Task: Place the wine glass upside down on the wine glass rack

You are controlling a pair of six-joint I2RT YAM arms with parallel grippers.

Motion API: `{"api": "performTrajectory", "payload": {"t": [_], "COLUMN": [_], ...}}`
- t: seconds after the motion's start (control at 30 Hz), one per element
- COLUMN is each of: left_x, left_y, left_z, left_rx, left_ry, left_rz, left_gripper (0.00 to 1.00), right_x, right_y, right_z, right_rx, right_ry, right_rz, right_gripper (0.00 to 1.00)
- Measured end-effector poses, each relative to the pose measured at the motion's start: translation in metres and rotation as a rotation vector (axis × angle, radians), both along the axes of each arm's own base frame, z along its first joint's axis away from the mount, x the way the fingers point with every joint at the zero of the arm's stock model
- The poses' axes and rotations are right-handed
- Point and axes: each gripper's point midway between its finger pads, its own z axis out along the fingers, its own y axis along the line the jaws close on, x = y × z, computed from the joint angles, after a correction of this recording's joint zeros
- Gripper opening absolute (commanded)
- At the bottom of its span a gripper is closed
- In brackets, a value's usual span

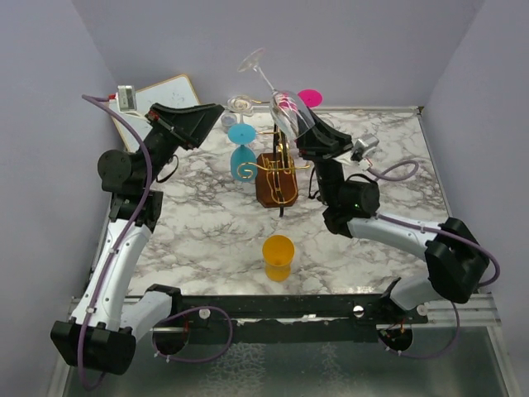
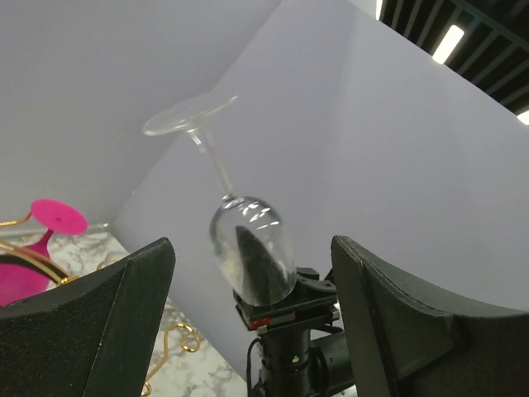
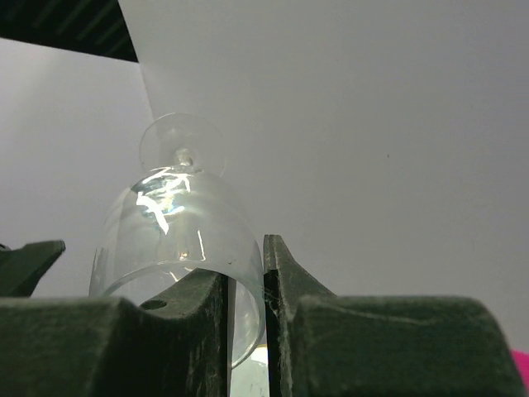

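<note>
Four stemmed glasses show: one clear wine glass [image 1: 285, 107], one blue glass [image 1: 242, 145], one pink glass [image 1: 310, 98] and one pale glass [image 1: 238, 106] that is hard to make out. There is one wine glass rack [image 1: 277, 178], one orange cup [image 1: 278, 256] and one whiteboard [image 1: 169, 93]. There are two end effectors, the left end effector [image 1: 216, 112] and the right end effector [image 1: 299, 132].

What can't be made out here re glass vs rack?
- Top external: which arm of the wine glass rack is free; its thin gold wires overlap, and the wine glass is partly in front.
- Right wrist: rack out of frame; the right claw fills the bottom.
- Left wrist: rack mostly cut off at the left edge and behind the left claw.
</note>
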Motion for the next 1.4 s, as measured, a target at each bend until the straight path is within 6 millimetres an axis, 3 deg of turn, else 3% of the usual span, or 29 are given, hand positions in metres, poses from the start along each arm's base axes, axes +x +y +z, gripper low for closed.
{"api": "performTrajectory", "payload": {"t": [0.17,0.4,0.87,1.23,1.33,1.4], "left_x": [0.006,0.022,0.034,0.060,0.062,0.061], "left_y": [-0.003,-0.019,-0.028,-0.047,-0.049,-0.048], "left_z": [0.015,0.020,0.021,-0.002,-0.001,0.003], "left_rx": [0.003,0.016,0.061,0.084,0.084,0.082], "left_ry": [-0.089,-0.093,-0.125,-0.076,-0.078,-0.088], "left_rz": [0.006,-0.034,-0.026,-0.056,-0.056,-0.056], "left_gripper": [0.75,0.73,0.68,0.59,0.50,0.40], "right_x": [0.013,0.011,0.014,0.024,0.024,0.024], "right_y": [0.027,0.060,0.062,0.078,0.080,0.079], "right_z": [-0.018,-0.019,-0.008,-0.018,-0.018,-0.015], "right_rx": [0.011,0.012,0.071,0.080,0.087,0.100], "right_ry": [0.062,0.067,0.071,0.094,0.096,0.095], "right_rz": [0.036,0.093,0.117,0.152,0.159,0.168], "right_gripper": [0.01,0.01,0.01,0.01,0.01,0.01]}}
